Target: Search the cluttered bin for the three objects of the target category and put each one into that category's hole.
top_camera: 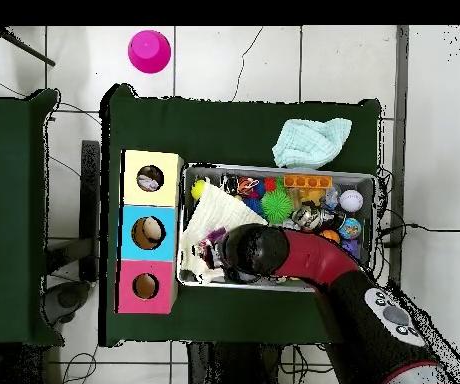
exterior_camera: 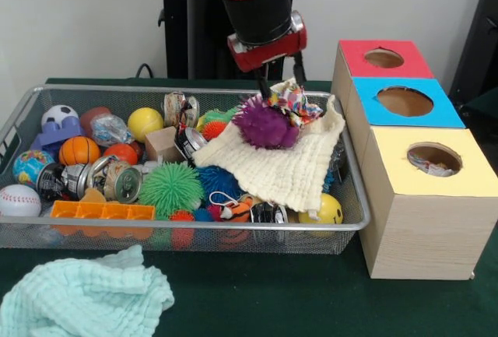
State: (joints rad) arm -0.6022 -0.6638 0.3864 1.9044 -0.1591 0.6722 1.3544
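The gripper hangs over the bin's right end, its two dark fingers coming down on either side of a crumpled patterned cloth; the fingers stand apart, and whether they touch the cloth cannot be told. Just left of that cloth sits a purple spiky ball, and both rest on a cream cloth spread over the clutter at that end, one corner draped against the bin's right wall. Beside the cream cloth lie a green spiky ball, a blue spiky ball, a yellow smiley ball and a yellow ball. Farther left are a small basketball, a baseball, a soccer ball, crushed cans, a wooden block and an orange brick. Right of the bin stands a wooden box with three holes, under a red top, a blue top and a yellow top; something pale shows inside the yellow hole. A mint cloth lies on the green table in front of the bin. In the overhead view the arm covers the bin's near side, and a pink cup stands on the floor beyond the table.
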